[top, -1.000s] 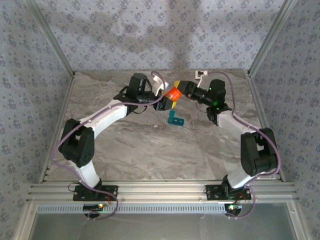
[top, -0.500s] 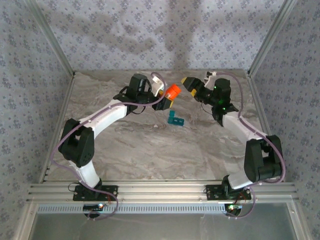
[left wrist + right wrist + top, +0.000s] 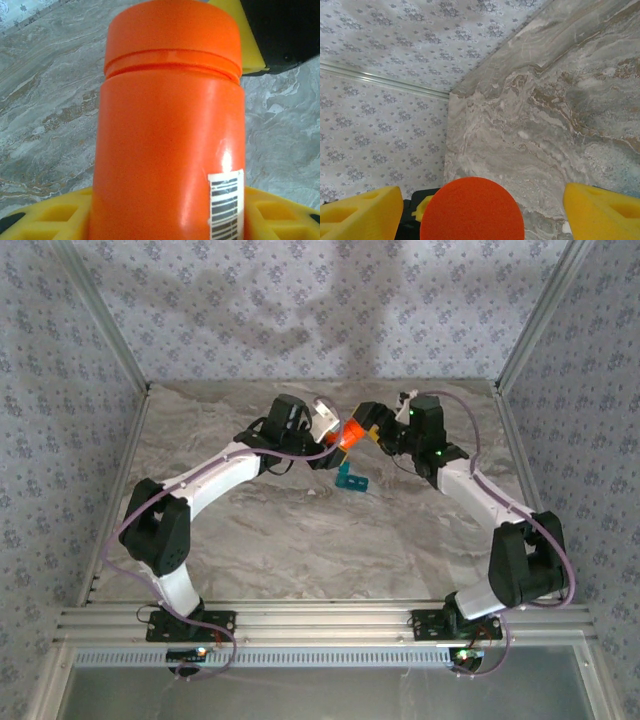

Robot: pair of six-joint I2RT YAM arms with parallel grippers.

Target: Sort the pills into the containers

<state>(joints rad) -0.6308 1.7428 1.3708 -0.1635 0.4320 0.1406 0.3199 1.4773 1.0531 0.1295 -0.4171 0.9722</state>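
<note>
Over the counter (image 3: 270,530), your left end effector (image 3: 337,433) clamps the orange bottle (image 3: 167,125); your right end effector (image 3: 482,205) is spread wide around its cap (image 3: 472,217); teal pill organiser (image 3: 350,477) lies near

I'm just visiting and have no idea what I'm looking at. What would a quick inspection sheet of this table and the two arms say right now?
Surface: marble-patterned table, mostly bare.
Job's things: teal pill organiser lies on the table just on the near side of the grippers; orange bottle held up, cap on.
Clutter: nothing seen.
Grippers: left gripper shut on the orange bottle; right gripper open, its yellow fingers either side of the cap, not touching it.
Cables: purple cables run along both arms.
Surroundings: patterned walls, aluminium frame rail at the near edge.
</note>
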